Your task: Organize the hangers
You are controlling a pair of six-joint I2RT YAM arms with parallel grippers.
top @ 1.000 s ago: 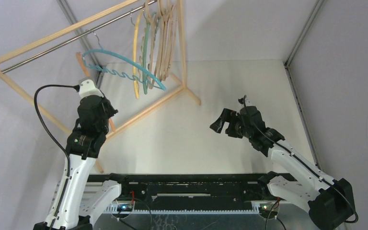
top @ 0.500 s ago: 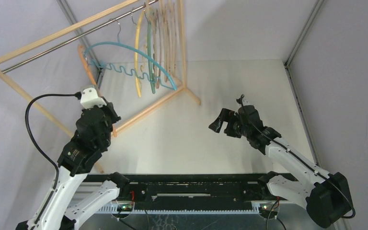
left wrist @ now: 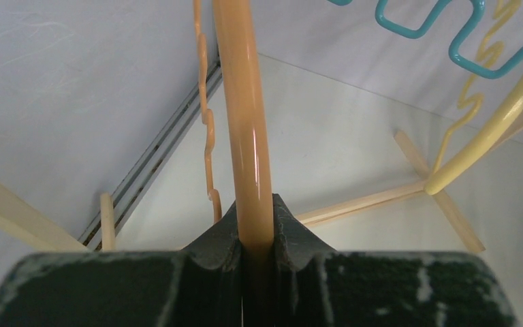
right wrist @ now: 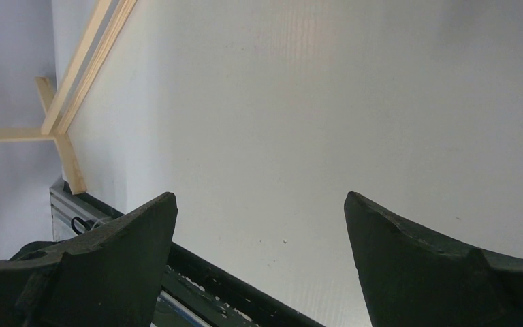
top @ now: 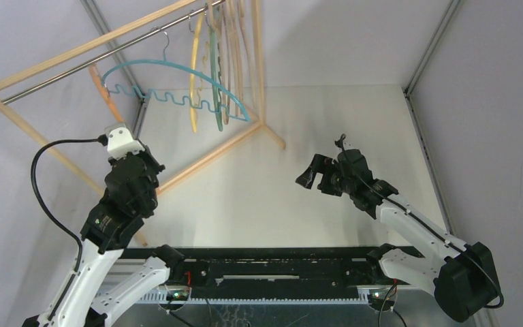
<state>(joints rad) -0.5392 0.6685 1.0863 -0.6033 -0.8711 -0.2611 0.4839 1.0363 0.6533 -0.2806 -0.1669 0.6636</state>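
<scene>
My left gripper (top: 135, 155) is shut on an orange hanger (top: 103, 92), whose bar runs up from between my fingertips (left wrist: 255, 235) in the left wrist view (left wrist: 242, 116). A teal hanger (top: 177, 71) hangs by its hook on the metal rail and spreads wide; it also shows in the left wrist view (left wrist: 449, 34). A yellow hanger (top: 193, 75), a green one (top: 212, 68) and several light-wood ones (top: 235, 48) hang bunched at the rail's right end. My right gripper (top: 311, 174) is open and empty over the table, its fingers (right wrist: 129, 231) wide apart.
The big light-wood rack frame (top: 211, 155) with its metal rail (top: 75, 67) stands across the back left; its foot bars lie on the table (top: 313, 122). Grey walls close in on both sides. The black base rail (top: 265, 262) runs along the near edge.
My left arm has moved up a little with the orange hanger. The teal hanger has moved right along the rail and spread out. The right arm has barely moved.
</scene>
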